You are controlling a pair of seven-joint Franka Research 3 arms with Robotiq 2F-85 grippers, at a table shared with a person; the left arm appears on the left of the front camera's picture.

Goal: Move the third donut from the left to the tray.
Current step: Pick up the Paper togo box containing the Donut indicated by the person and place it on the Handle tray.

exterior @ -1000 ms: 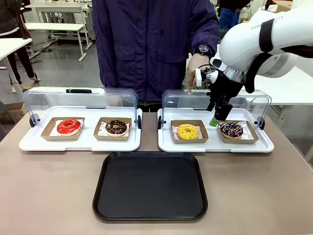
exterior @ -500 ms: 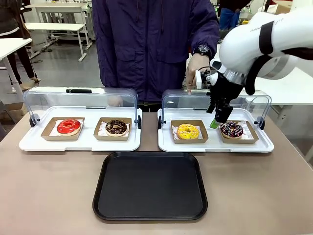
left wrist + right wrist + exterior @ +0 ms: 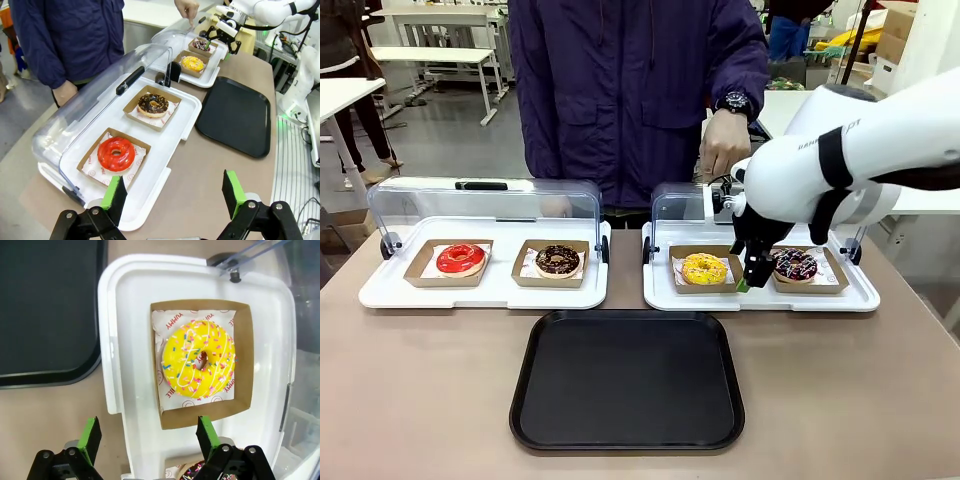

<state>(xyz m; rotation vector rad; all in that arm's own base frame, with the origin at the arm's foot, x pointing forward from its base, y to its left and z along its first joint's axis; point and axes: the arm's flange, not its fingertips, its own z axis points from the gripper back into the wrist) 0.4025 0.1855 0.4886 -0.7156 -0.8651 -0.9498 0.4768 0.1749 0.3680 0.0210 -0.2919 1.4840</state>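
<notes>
Glossy white right arm (image 3: 880, 120) with black bands, green-padded black fingers (image 3: 205, 433).

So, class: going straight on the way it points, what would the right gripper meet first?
Probably the white tray, just beside the cardboard square, short of the yellow donut; depth is unclear.

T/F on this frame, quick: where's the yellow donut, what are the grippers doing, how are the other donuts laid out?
1. The yellow donut is on the black tray. False: it sits in a cardboard square on a white tray.
2. The right gripper is open. True.
3. The left gripper holds the red donut. False: it is open, clear of the donut.
4. The red donut and the chocolate donut share the other white tray. True.
</notes>
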